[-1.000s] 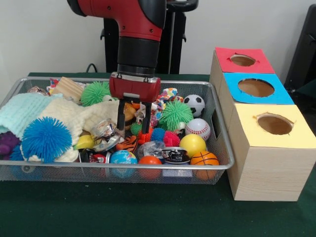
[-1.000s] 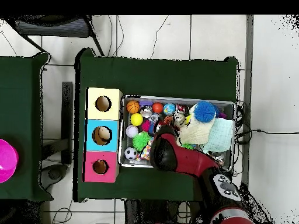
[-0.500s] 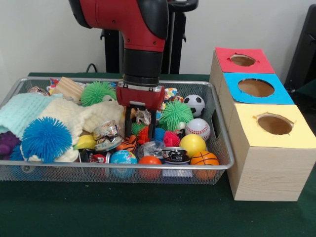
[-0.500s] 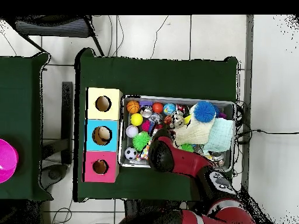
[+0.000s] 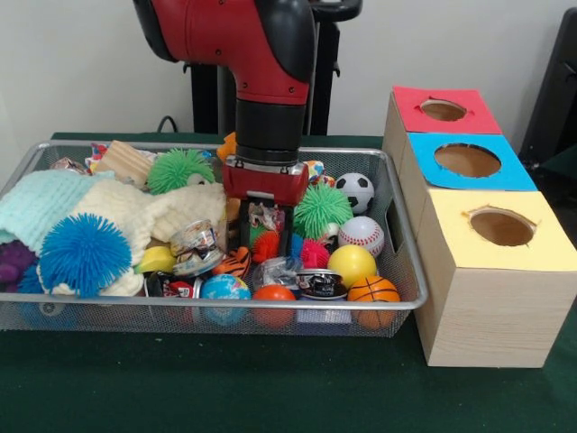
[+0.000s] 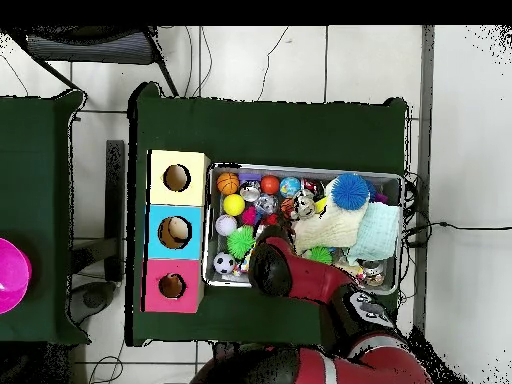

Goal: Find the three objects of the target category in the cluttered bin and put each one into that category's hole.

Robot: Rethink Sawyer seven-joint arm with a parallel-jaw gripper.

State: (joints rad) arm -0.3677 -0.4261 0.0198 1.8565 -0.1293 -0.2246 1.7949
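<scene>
Crinkled wrapper-like object point(image 5: 263, 216), silvery with red print, sits between the two dark fingers of the gripper point(image 5: 266, 236), near the middle of the wire bin point(image 5: 397, 236). The fingers stand a little apart on either side of it; whether they are actually pinching it or only straddling it I cannot tell, and which category is the target is not shown either.

Around it, clock-wise in the front view: a green spiky ball point(image 5: 321, 209) at about two o'clock, a baseball point(image 5: 361, 234) at three, a yellow ball point(image 5: 352, 264) at four, a cream knitted cloth point(image 5: 135, 216) at nine.

My judgement is that the coming move turns on one relation: the three boxes lie at three o'clock from the gripper, outside the bin wall, with the blue hole nearest, between the yellow hole point(image 5: 501, 226) and the red hole point(image 5: 443, 110). The load would need lifting above the rim first.
</scene>
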